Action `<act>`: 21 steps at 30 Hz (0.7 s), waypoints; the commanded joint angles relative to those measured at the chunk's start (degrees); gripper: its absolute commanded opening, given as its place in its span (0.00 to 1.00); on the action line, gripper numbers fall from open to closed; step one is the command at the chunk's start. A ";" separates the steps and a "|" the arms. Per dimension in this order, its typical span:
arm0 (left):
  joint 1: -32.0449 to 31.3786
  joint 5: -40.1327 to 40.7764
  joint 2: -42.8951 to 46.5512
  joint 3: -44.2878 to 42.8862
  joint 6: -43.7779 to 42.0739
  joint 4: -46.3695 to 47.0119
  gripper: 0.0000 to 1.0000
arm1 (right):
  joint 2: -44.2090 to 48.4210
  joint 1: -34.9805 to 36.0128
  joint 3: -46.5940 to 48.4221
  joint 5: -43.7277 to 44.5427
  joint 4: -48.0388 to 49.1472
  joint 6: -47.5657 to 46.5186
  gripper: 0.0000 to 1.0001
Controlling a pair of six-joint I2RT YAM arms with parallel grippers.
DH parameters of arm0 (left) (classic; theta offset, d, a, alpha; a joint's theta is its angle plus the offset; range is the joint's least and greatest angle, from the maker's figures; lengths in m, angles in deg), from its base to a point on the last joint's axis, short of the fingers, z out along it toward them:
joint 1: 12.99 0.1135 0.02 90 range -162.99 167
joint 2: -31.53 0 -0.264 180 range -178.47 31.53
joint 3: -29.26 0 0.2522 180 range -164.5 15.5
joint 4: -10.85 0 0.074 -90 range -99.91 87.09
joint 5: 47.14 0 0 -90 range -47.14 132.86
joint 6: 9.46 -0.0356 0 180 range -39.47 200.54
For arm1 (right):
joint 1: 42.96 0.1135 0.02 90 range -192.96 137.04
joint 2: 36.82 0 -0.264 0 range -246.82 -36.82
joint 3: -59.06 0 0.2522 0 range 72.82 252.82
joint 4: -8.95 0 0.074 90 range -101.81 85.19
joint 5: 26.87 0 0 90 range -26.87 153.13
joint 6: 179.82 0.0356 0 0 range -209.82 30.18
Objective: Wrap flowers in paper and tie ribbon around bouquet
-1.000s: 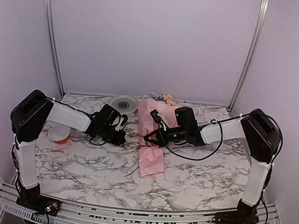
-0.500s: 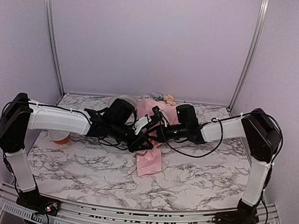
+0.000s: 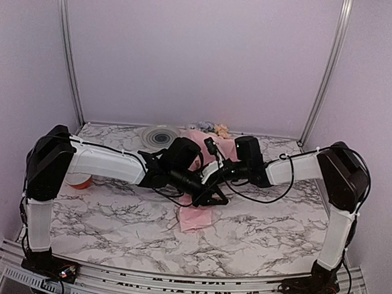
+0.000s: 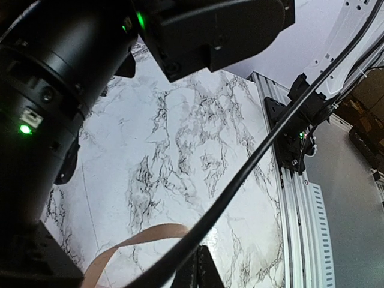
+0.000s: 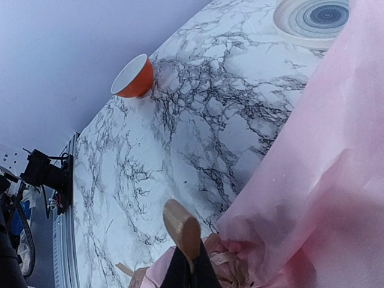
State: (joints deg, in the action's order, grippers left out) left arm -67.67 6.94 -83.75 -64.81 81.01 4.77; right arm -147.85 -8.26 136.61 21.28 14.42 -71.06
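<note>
Left arm (image 3: 107, 162) and right arm (image 3: 295, 169): white link shells, bulky rounded black joint housings (image 3: 49, 163), black wrist sections. Black cable (image 4: 264, 151) runs loose along the right arm. Green LEDs (image 4: 25, 128) on round black casing. Left gripper (image 4: 200, 273): black, tapered. Black bases (image 3: 46, 264), exposed wiring.

Pink bouquet (image 3: 195, 217) lying flat w/ blooms (image 3: 214, 129) at far end; tan ribbon (image 5: 182, 231) loop alongside.

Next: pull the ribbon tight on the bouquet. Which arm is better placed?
Right, probably: the right gripper is shut on the ribbon, beside the bouquet. The left gripper is shut too, ribbon nearby but no visible hold.
</note>
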 commanded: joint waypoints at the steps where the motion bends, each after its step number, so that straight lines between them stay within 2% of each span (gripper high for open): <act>1: 0.01 1.69 -1.82 -0.61 1.20 4.14 0.03 | -1.27 -0.30 1.37 1.77 -3.03 -2.31 0.00; 2: 0.01 1.82 -1.11 0.22 0.63 4.22 0.08 | -1.30 -0.33 1.25 0.92 -2.97 -2.27 0.00; 6: 0.02 6.01 3.22 5.85 -2.64 5.32 0.44 | -1.04 -0.24 0.98 0.46 -2.70 -2.81 0.00; 8: 0.10 9.58 5.58 8.58 -4.70 5.38 0.52 | -1.12 -0.20 1.34 1.03 -3.35 -3.54 0.00; 11: 0.64 13.01 9.36 12.45 -6.24 5.92 0.58 | -1.19 0.08 1.75 1.05 -4.04 -4.27 0.00; 14: 2.02 12.43 13.41 16.04 -6.05 7.83 0.59 | -1.21 0.64 2.57 1.30 -5.63 -5.81 0.00; 18: 5.57 6.87 18.91 21.21 -3.22 12.18 0.59 | -0.93 1.83 3.01 2.71 -7.62 -8.69 0.00; 21: 9.13 3.39 21.85 26.38 2.50 18.91 0.58 | -0.61 2.64 3.21 4.07 -8.43 -10.32 0.00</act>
State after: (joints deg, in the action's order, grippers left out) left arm -62.34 15.24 -65.94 -43.24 77.70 14.22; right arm -148.46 -7.04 137.57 23.34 8.10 -77.77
